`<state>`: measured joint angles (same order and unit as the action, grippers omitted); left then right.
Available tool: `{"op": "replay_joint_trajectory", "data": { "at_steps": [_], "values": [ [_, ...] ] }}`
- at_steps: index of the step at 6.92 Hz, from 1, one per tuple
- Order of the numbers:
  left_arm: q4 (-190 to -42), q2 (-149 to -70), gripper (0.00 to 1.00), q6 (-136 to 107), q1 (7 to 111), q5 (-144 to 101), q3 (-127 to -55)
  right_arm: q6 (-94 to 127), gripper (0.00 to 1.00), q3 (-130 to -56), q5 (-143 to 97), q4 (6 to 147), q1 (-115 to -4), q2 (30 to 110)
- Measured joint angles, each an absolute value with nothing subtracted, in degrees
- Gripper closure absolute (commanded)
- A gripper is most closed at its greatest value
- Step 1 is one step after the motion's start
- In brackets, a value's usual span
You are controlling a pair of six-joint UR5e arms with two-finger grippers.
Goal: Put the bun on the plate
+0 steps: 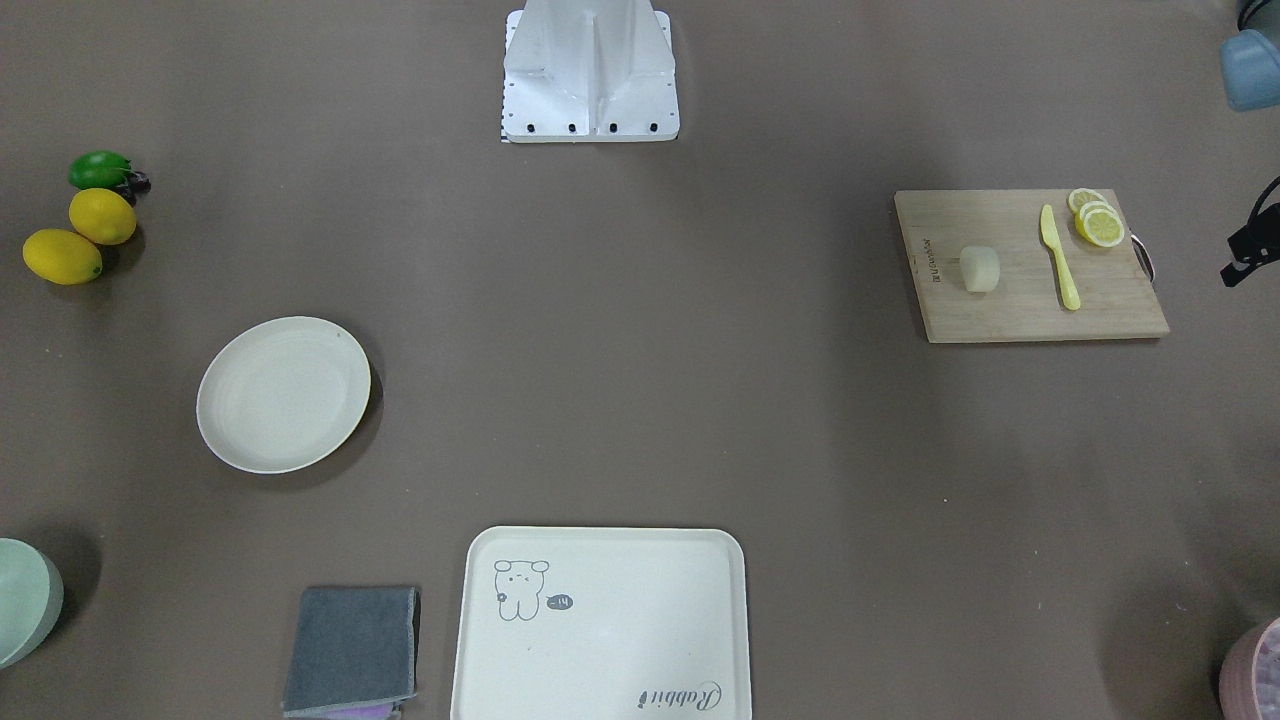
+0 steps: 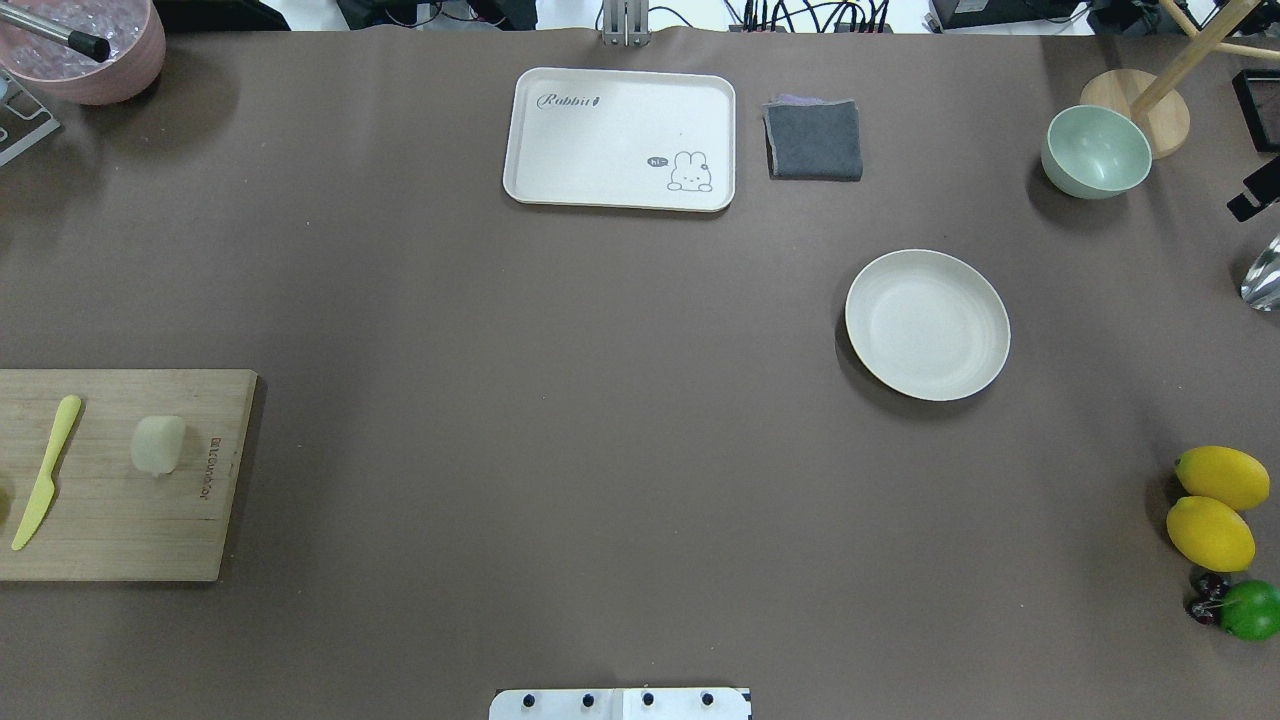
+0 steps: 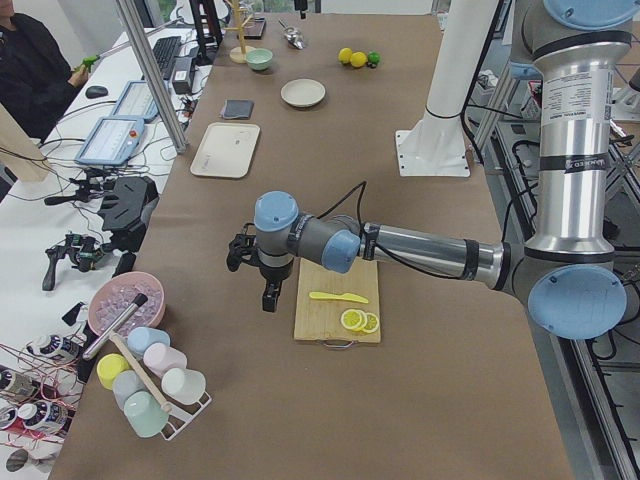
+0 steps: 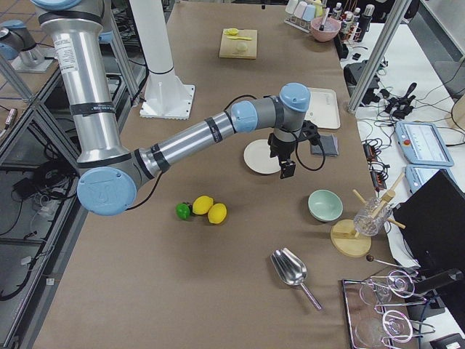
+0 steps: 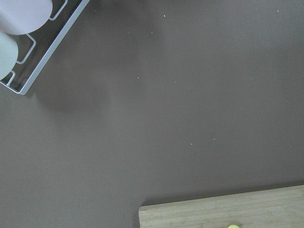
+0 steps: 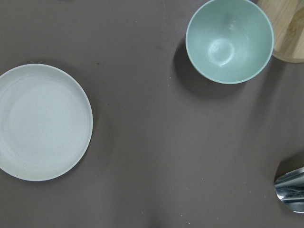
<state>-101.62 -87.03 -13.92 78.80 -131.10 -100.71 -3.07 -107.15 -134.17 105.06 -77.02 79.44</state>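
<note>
The bun (image 1: 980, 269) (image 2: 158, 444), a small pale rounded block, lies on a wooden cutting board (image 1: 1000, 300) (image 2: 110, 520) on my left side. The round cream plate (image 1: 284, 394) (image 2: 927, 324) (image 6: 42, 122) sits on my right side with nothing on it. In the exterior left view my left gripper (image 3: 270, 298) hangs over the table just beyond the board's outer edge, away from the bun. In the exterior right view my right gripper (image 4: 288, 171) hovers between the plate (image 4: 259, 156) and the green bowl. No fingers show in either wrist view, but both grippers are open.
A yellow knife (image 1: 1060, 258) and lemon slices (image 1: 1098, 222) share the board. A rabbit tray (image 2: 620, 138) and grey cloth (image 2: 814, 140) lie at the far edge. A green bowl (image 2: 1096, 150), two lemons (image 2: 1212, 510), a lime (image 2: 1250, 608) and a cup rack (image 3: 150, 385) line the table ends.
</note>
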Motion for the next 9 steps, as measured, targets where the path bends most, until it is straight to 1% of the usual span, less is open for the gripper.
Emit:
{"op": "replay_joint_trajectory", "data": {
  "at_steps": [4,7,8,9],
  "values": [
    [-101.5,-86.99,0.02,-14.06,78.74,-134.73,-100.14,2.23,0.0,-106.24,-135.98,104.93,-75.55,79.91],
    [-101.29,-86.13,0.02,-14.08,80.01,-141.29,-99.8,4.09,0.0,-104.94,-135.68,102.65,-75.29,84.17],
    [-100.69,-85.98,0.02,-14.12,80.24,-141.65,-99.69,4.41,0.0,-103.36,-135.88,100.02,-75.19,85.15],
    [-100.22,-85.97,0.02,-14.16,80.38,-141.74,-99.78,5.31,0.04,-100.92,-136.49,97.11,-74.55,84.84]
  ]
}}
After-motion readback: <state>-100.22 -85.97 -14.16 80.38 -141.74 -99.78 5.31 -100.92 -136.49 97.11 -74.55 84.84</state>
